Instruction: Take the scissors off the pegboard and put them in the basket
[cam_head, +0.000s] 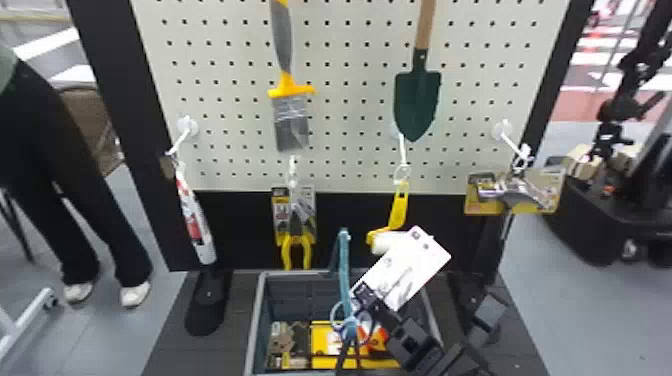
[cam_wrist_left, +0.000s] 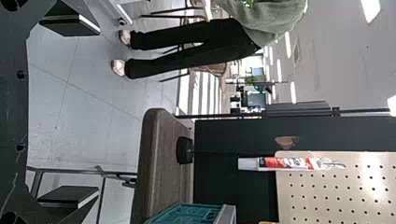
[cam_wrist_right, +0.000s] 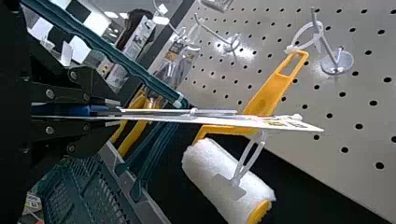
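Scissors (cam_wrist_right: 84, 110) above basket (cam_head: 256, 325); ready to lower
Right gripper (cam_wrist_right: 114, 113) clamps them with their card (cam_head: 412, 262); best tilt clear of the upright handle (cam_head: 344, 265), release only once they lie inside; left gripper (cam_wrist_left: 84, 111) spread wide, beyond the board's (cam_head: 350, 165) left side

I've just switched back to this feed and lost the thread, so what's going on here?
The right gripper is shut on the white card with the scissors, which look to be off the pegboard. They are near the hanging paint roller and not yet down in the basket, where other packaged goods lie. The left gripper is open and empty, off to the side.
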